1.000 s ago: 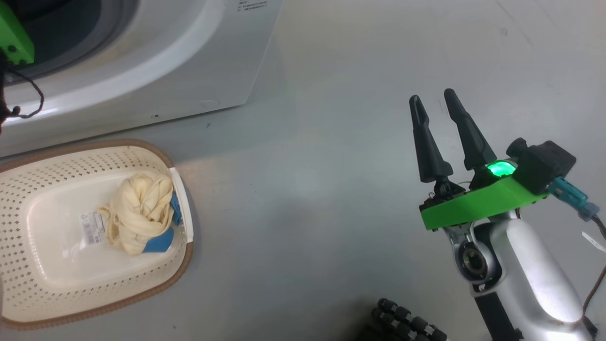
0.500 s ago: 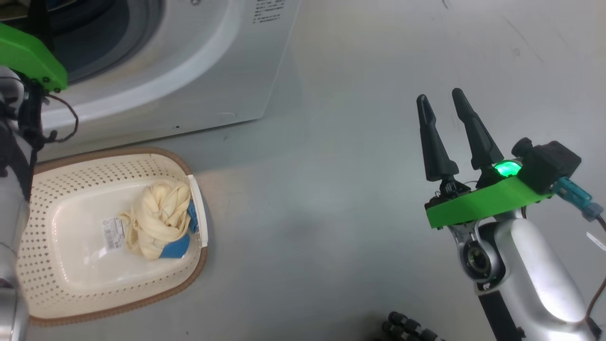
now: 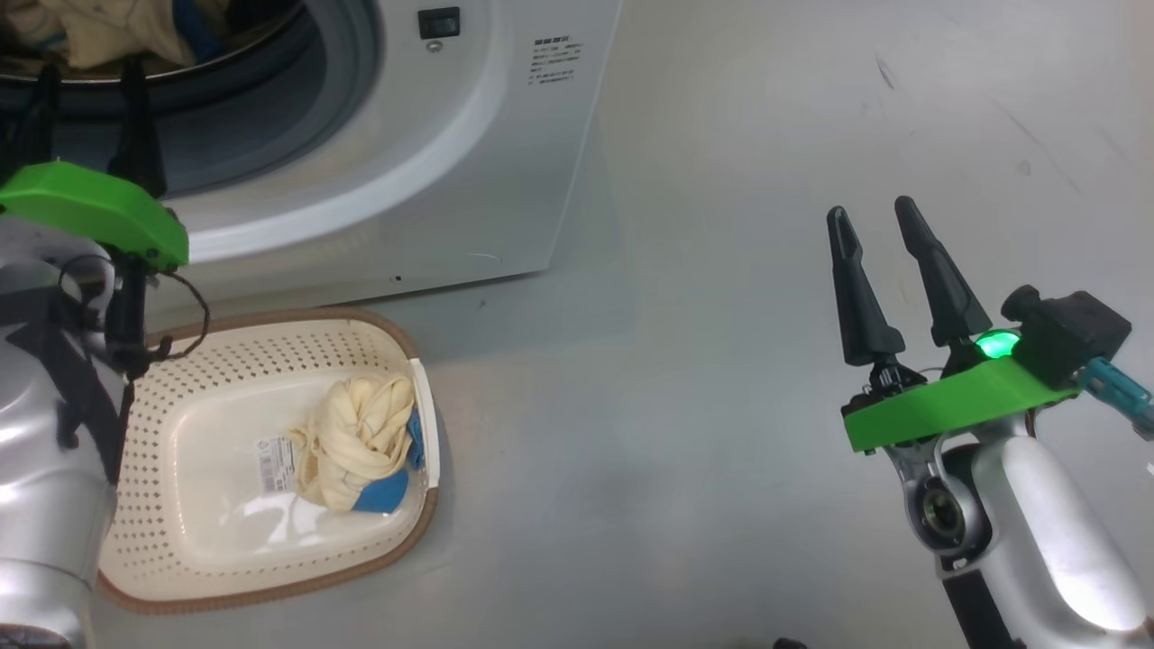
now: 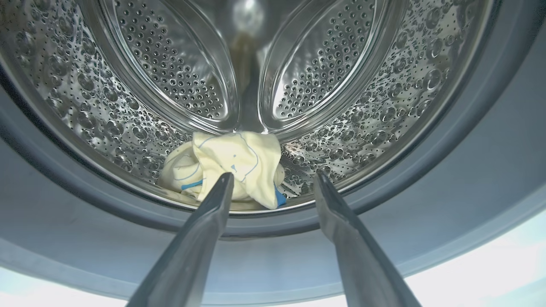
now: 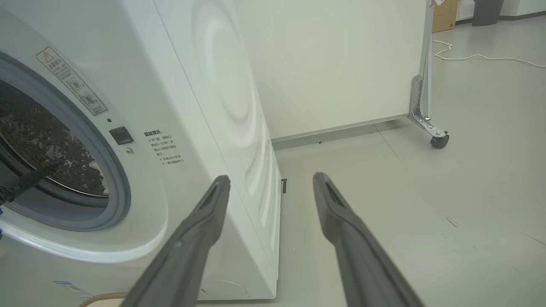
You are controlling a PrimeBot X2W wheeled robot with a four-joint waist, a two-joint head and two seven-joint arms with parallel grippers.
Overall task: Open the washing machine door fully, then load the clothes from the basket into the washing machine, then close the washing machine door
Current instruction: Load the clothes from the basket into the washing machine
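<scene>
The washing machine stands at the upper left with its mouth uncovered; its door is out of view. My left gripper points into the mouth, open and holding nothing. In the left wrist view its fingertips sit at the grey gasket, just short of a cream-yellow garment lying at the front of the steel drum. The basket sits on the floor below the machine with a twisted cream and blue garment in it. My right gripper hovers open over bare floor at the right.
Grey floor stretches between the basket and my right arm. In the right wrist view the machine's white side is close on the left, with a white panel on a castor behind and a white cable on the floor.
The head camera has moved: the machine and basket now sit further right and lower, and more of my left arm and the drum mouth show. Both grippers stay open.
</scene>
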